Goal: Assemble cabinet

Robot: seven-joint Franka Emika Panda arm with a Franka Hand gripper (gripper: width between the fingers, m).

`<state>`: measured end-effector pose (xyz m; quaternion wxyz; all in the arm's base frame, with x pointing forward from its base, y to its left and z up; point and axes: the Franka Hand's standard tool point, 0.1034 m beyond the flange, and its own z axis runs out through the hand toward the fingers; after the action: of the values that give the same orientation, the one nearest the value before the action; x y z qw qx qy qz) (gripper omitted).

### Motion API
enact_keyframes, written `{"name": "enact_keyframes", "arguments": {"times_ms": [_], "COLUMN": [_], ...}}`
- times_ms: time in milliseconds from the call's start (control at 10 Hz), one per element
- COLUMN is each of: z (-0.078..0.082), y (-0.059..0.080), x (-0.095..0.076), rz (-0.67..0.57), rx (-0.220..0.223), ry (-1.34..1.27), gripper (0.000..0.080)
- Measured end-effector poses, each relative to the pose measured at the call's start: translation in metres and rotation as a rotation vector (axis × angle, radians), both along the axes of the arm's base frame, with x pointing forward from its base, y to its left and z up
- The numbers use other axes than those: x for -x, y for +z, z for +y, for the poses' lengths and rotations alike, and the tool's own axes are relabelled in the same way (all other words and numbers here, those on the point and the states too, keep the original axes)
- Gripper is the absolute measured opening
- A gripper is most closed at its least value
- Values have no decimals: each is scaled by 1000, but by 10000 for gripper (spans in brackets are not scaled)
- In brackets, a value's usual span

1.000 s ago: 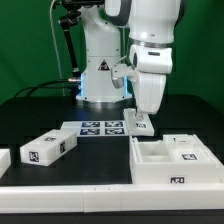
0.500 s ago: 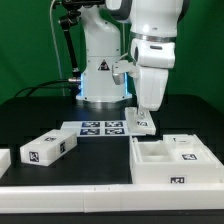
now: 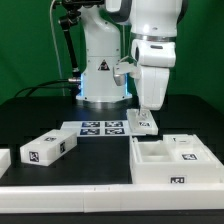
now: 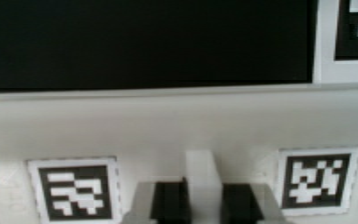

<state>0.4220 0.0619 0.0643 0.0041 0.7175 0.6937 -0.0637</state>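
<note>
Reaching down from the upper right of the exterior view, one white arm [image 3: 150,50] hangs over the dark bench [image 3: 30,115]. One cabinet body [image 3: 150,172] sits at the lower right of that view. Its long axis runs across the frame from left to right, its square compartments open upward, and a tagged front wall faces the camera. One long white rail [image 3: 60,192] lies along the lower edge. One marker board [image 3: 100,128], printed with four tags, lies flat near mid-frame.

Four small tagged white blocks show. The inner block [image 3: 187,152] rests in a right-hand compartment of the cabinet body. The centre block [image 3: 143,123] sits just below the arm's end, beside the marker board's right edge. The slanted block [image 3: 48,148] lies at the lower left, its long axis rising toward the upper right. The edge block [image 3: 3,160] is cut off by the left border.

In the wrist view two dark fingers [image 4: 167,205] stand on either side of a narrow white rib [image 4: 202,185] on a two-tagged piece. They are close against the rib, and they pinch it.
</note>
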Motion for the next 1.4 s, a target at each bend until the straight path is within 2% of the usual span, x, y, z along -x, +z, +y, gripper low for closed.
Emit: {"name": "enact_keyframes", "arguments": {"times_ms": [300,600,900,1400], "z": [1,4,6,-6], "y": [5,3,4,-4], "x": [-19,-18,-22,-27], "rz": [-42,-77,-85,-73], "rx": [-15,-37,-40,-43], "ry": [0,-4,-9,-7], "gripper": [69,69,69,69]}}
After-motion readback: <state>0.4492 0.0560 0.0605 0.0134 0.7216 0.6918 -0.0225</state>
